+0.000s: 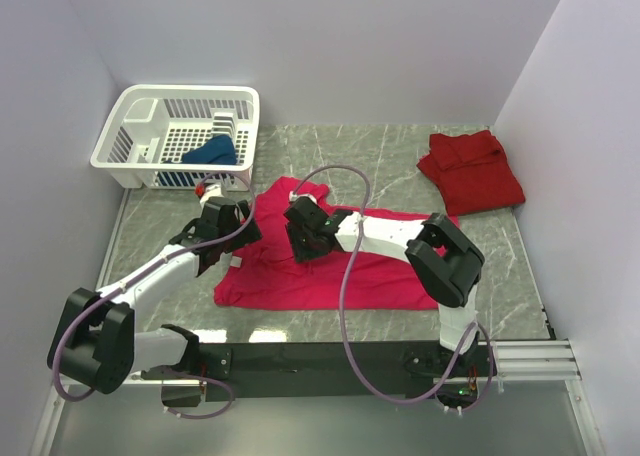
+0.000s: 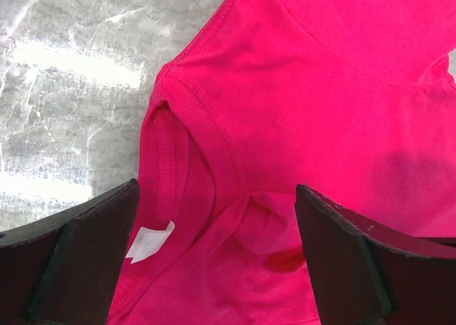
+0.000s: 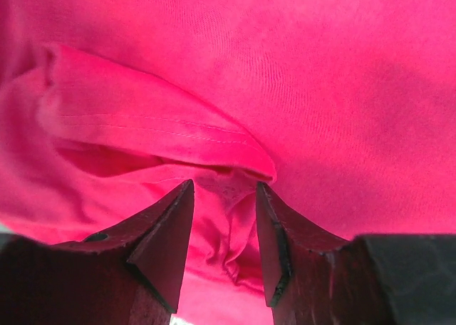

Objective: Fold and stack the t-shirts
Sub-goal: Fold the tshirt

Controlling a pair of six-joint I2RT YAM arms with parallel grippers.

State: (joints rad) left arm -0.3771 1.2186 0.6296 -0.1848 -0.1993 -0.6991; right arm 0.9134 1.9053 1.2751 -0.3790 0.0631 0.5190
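Note:
The magenta t-shirt (image 1: pixel 340 271) lies spread on the marble table, its upper part rumpled. My left gripper (image 1: pixel 222 232) is wide open over the shirt's left edge. In the left wrist view (image 2: pixel 216 204) its jaws straddle a seam fold and a white label (image 2: pixel 149 241). My right gripper (image 1: pixel 305 232) is low on the shirt's upper middle. In the right wrist view (image 3: pixel 224 197) its jaws are partly open, with a wrinkled bunch of magenta cloth (image 3: pixel 235 225) between them under a hemmed fold. The darker red t-shirt (image 1: pixel 470 171) lies folded at the back right. The dark blue t-shirt (image 1: pixel 210 154) is in the basket.
The white lattice basket (image 1: pixel 175 126) stands at the back left, close behind my left gripper. Bare marble table (image 1: pixel 150 216) shows left of the shirt. White walls close in on three sides. The right arm's cable (image 1: pixel 345 276) loops over the shirt.

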